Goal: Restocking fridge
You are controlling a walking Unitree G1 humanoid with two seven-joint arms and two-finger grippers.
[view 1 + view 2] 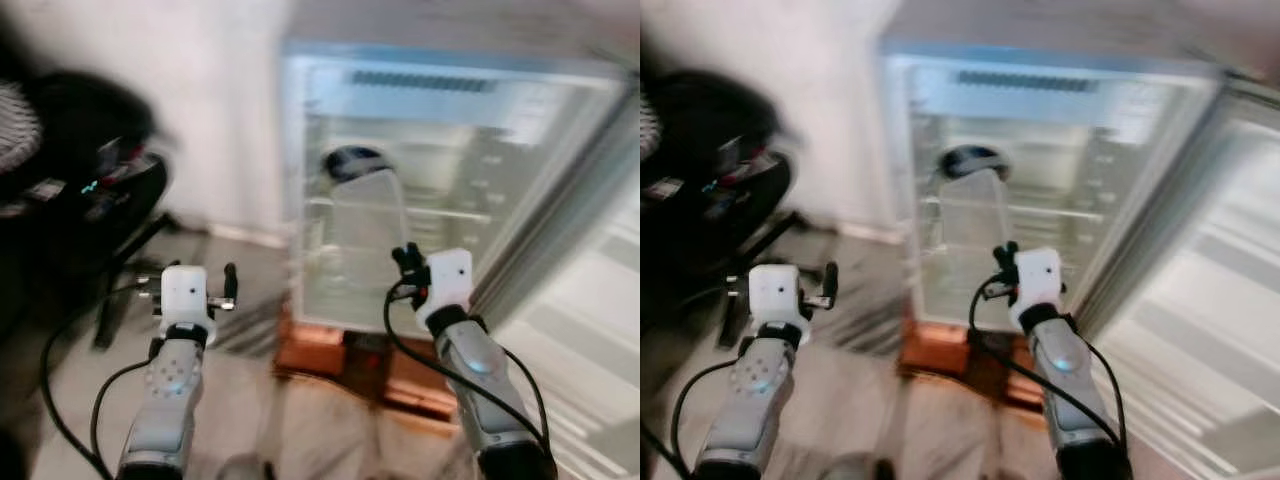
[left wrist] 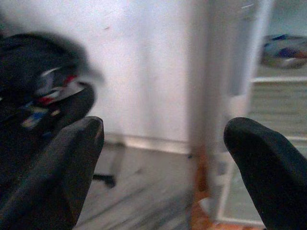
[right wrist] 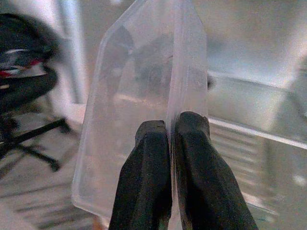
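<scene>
Before the open fridge [image 1: 440,190], right hand [image 3: 169,132] pinching a clear container [image 3: 144,110]; left hand [image 2: 163,139] wide; next, shelving it

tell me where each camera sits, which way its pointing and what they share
Left eye view: on the head, looking forward and down at the open fridge; both silver arms show, the right gripper holding a clear plastic container.
Right eye view: the other head eye, same scene.
Left wrist view: along the left gripper, fingers apart, facing a white wall and the fridge edge.
Right wrist view: along the right gripper's fingers pinching the container, fridge shelves behind.
Shared: the fridge and a black chair.
</scene>
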